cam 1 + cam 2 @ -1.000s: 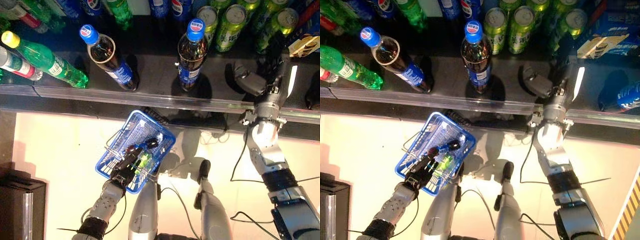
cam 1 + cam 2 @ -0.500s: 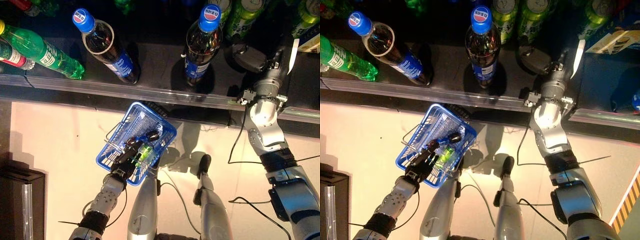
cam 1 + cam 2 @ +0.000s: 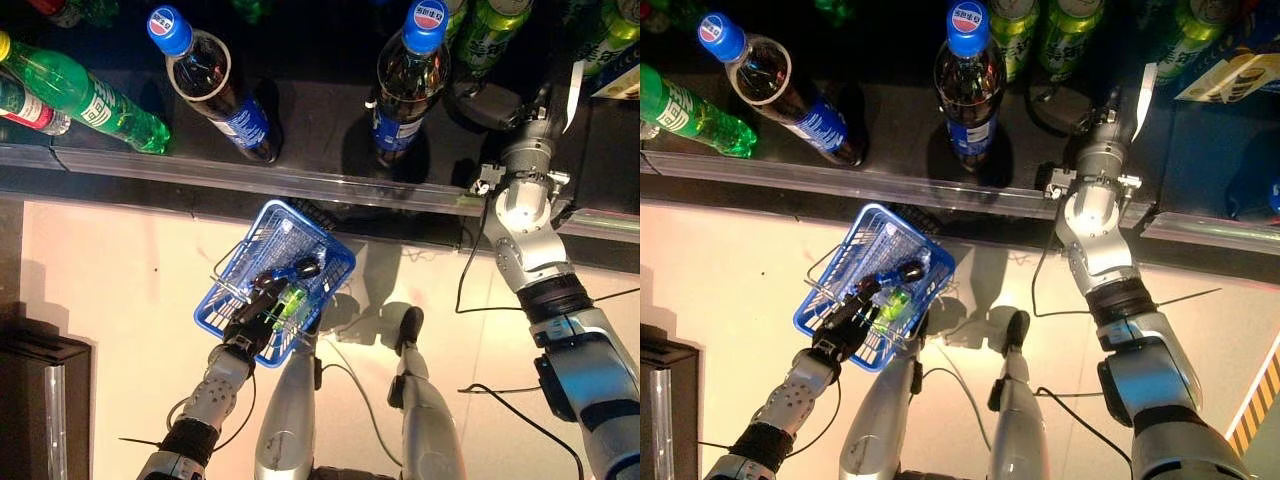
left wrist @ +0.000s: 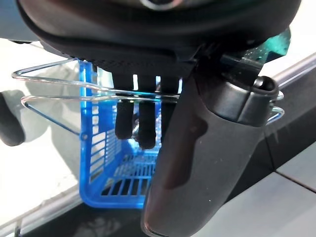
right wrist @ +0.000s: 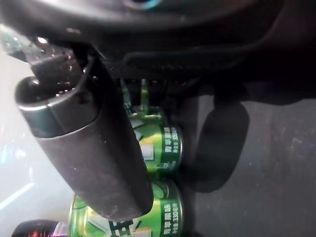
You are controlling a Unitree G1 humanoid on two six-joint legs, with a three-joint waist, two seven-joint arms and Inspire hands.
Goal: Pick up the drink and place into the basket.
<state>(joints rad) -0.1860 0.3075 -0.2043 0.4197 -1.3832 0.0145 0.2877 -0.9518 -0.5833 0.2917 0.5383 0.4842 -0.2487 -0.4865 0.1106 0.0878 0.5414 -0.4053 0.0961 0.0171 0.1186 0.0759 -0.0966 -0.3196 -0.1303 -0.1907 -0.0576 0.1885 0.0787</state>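
Observation:
Several green drink cans (image 3: 490, 22) stand at the back of the dark shelf (image 3: 310, 130); two of them (image 5: 163, 143) show just past my right hand's fingers (image 5: 144, 94). My right hand (image 3: 487, 103) reaches over the shelf, open, a short way in front of the cans and holding nothing. Below the shelf, my left hand (image 3: 255, 322) hangs the blue basket (image 3: 240, 270) over the floor, its fingers (image 4: 140, 123) curled round the wire handles (image 4: 59, 101). A small green bottle (image 3: 290, 302) lies inside the basket.
Two cola bottles with blue caps (image 3: 408, 85) (image 3: 215, 90) stand near the shelf's front, left of my right hand. Green bottles (image 3: 85, 95) stand at the far left. A clear rail (image 3: 300, 185) edges the shelf. A black box (image 3: 40, 390) sits on the floor at lower left.
The view has shifted. My right hand has moved further in over the shelf, closer to the green cans. The left hand still holds the basket in the same place.

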